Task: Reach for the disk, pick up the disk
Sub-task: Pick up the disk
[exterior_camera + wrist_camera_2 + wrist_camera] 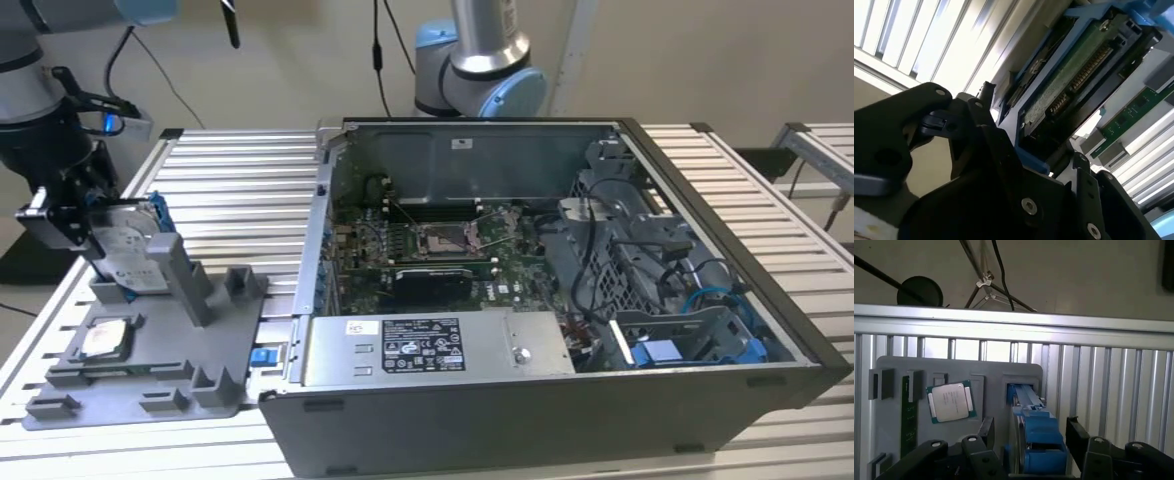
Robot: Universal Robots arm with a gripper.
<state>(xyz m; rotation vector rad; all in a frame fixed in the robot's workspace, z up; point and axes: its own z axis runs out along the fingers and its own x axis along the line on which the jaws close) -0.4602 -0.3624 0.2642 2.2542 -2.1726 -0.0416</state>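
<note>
The disk (130,243), silver-grey with a white label and blue rails, stands on edge and leans in a slot of the grey fixture (174,375) at the exterior view's left. My gripper (91,222) has come down over its upper end. In the first wrist view the black fingers (987,432) stand on either side of the blue-railed disk (1036,440) with small gaps, so the gripper (1029,432) is open. The second wrist view shows the disk's green circuit-board side (1069,80) between the fingers of the gripper (1031,127).
The fixture also carries a square processor chip (950,401) and a green memory stick (905,415). An open computer case (534,400) stands close on the exterior view's right. A second arm's base (478,70) rises behind it. Everything rests on a slatted aluminium table (227,180).
</note>
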